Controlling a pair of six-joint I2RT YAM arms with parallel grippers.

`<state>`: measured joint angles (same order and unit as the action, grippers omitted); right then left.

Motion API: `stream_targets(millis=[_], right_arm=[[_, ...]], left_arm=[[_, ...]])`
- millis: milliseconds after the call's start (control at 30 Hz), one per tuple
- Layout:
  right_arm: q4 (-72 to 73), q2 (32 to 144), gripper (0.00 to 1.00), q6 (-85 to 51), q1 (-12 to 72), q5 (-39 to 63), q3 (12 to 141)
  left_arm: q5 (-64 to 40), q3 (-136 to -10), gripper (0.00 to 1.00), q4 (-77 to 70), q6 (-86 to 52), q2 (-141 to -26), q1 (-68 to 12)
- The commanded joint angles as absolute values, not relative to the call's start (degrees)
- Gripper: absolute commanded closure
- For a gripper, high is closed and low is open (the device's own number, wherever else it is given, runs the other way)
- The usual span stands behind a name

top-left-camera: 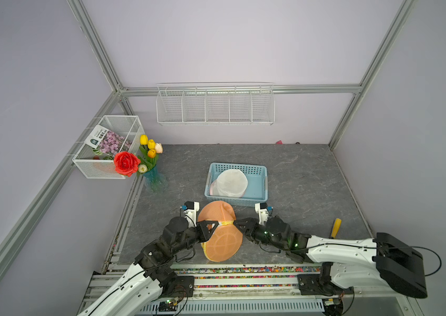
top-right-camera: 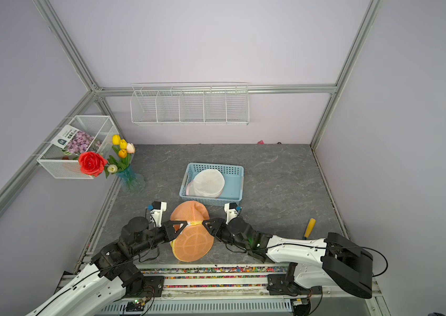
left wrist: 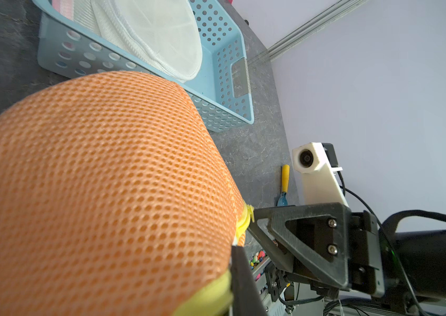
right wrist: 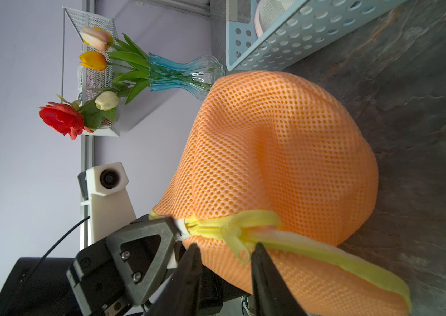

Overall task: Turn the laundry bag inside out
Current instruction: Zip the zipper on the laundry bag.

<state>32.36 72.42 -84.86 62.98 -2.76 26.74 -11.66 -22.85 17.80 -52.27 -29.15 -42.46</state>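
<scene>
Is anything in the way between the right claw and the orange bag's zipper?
Nothing visible. The right gripper stands open, its jaws flanking the yellow zipper pull on the orange laundry bag. The left gripper pinches the zipper's end close beside it.

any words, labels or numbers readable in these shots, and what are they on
packet in the wire basket: a white strip with a dark logo and printed characters, too small and blurred to read in both top views.
bag, blue basket: no text visible.
</scene>
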Motion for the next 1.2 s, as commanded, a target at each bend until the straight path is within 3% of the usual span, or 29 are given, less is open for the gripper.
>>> stream_targets(millis=[0,367,467,1167], right_arm=[[34.54,73.32,0.69,-85.06,63.26,-2.99,26.89],[32.40,72.11,0.88,-85.34,63.24,-4.51,25.63],[31.30,71.67,1.00,-85.25,63.20,-5.22,25.24],[7.42,55.57,1.00,-88.73,61.19,-8.54,14.89]], left_arm=[[-12.05,-21.98,1.00,16.44,-52.65,-28.80,-42.71],[-12.13,-22.04,1.00,16.30,-52.75,-28.65,-42.69],[-12.13,-22.03,1.00,16.43,-52.82,-28.57,-42.70],[-9.35,-19.88,1.00,15.31,-54.91,-24.42,-42.71]])
